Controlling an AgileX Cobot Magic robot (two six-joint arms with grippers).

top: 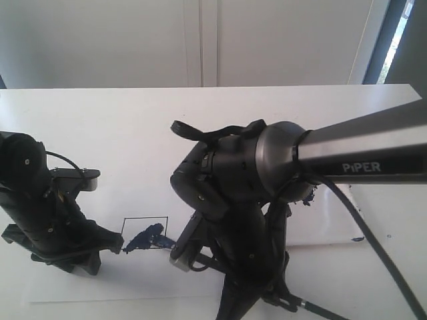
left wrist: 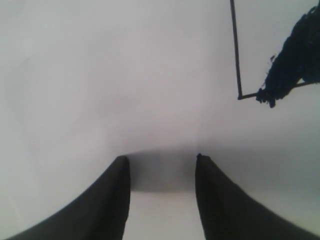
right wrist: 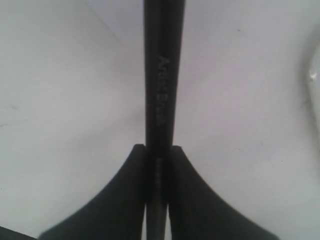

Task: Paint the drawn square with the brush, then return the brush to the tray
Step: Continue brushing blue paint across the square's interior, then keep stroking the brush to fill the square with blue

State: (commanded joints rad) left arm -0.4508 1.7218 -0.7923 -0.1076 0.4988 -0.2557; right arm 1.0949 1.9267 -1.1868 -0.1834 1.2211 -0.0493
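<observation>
White table (top: 100, 127), pale wall behind. All places are referred to the square (top: 145, 230) drawn on the paper (top: 87, 283).

Right arm (top: 267, 173): fills the view just right of the square and hides much of what lies under it.
Left arm (top: 40, 207): just left of the square.
Tray (top: 333, 223): well right of the square, mostly behind the right arm, with dark specks on the part that shows.

Square: a blue paint smear (top: 142, 241) lies across its lower edge and the rest of the inside is white. Judged: painting begun, far from done.

Right claw (right wrist: 159, 146): jaws closed tight on the brush (right wrist: 164, 75). The handle runs straight out between them with no gap on either side. The tip is outside the wrist view. In the exterior view a bluish point shows at the square's lower right corner; probably the tip, cannot be sure.

Left claw (left wrist: 160, 159): jaws parted, nothing between them, over bare paper just left of the square's corner.

Handling, judged:
- The brush is light, stiff and thin.
- Its round glossy handle is likely to twist or slip in flat jaws, so grip partway along the handle, well clear of the bristles, as now.
- The soft bristles want light pressure.
- Wet paint will mark whatever it touches on the way to the tray.
</observation>
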